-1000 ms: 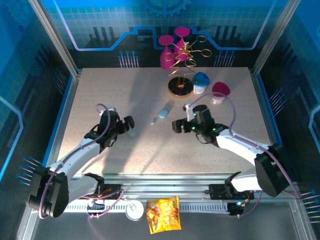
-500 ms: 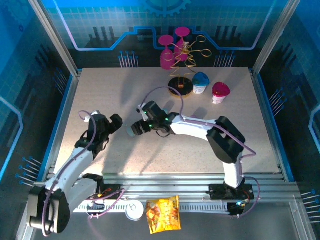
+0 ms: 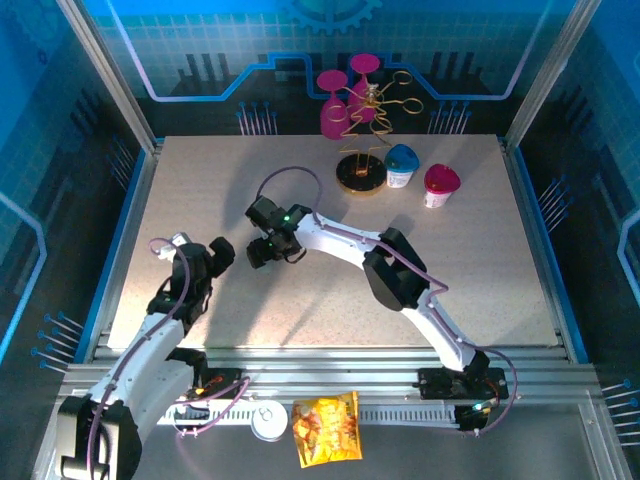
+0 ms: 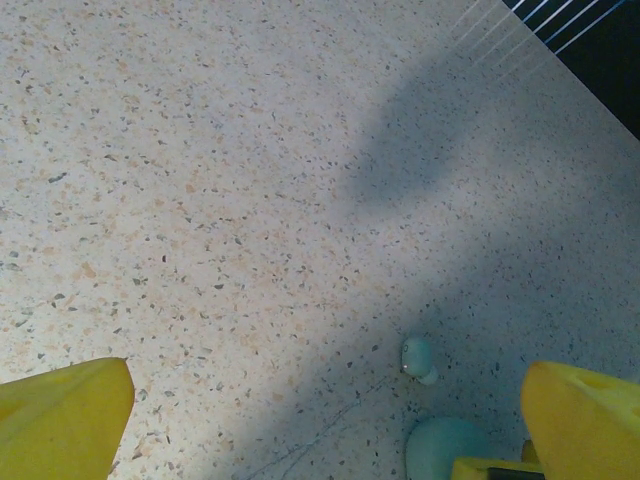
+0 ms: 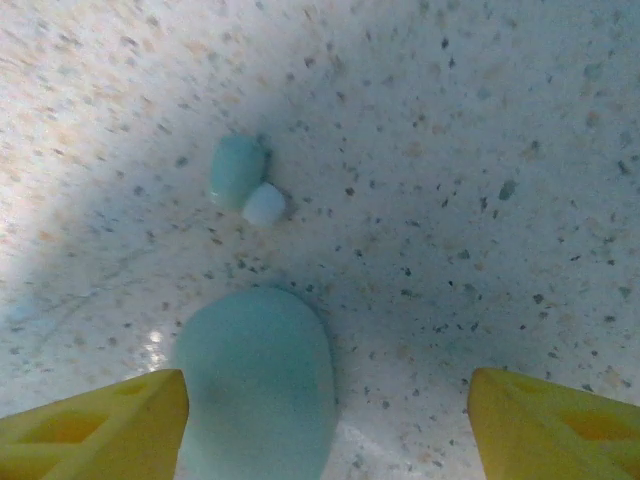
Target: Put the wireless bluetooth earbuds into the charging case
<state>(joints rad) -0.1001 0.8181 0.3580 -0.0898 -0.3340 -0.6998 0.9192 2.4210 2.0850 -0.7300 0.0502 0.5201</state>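
Note:
In the right wrist view a pale teal pill-shaped charging case lies flat on the speckled table. One small teal earbud with a white tip rests just beyond it. My right gripper is open and low over the case, which sits close against the left yellow finger with a wide gap to the other. In the left wrist view the same earbud and case lie toward the right finger of my open left gripper. From above, the left gripper and right gripper stand close together.
At the back stand a gold wire rack with pink glasses, its dark round base, a blue cup and a pink cup. The right arm stretches across the table's middle. A snack bag lies on the front rail.
The right arm has swung far left across the table, its gripper now over the teal case and narrowing slightly. The left arm has drawn back toward the near left.

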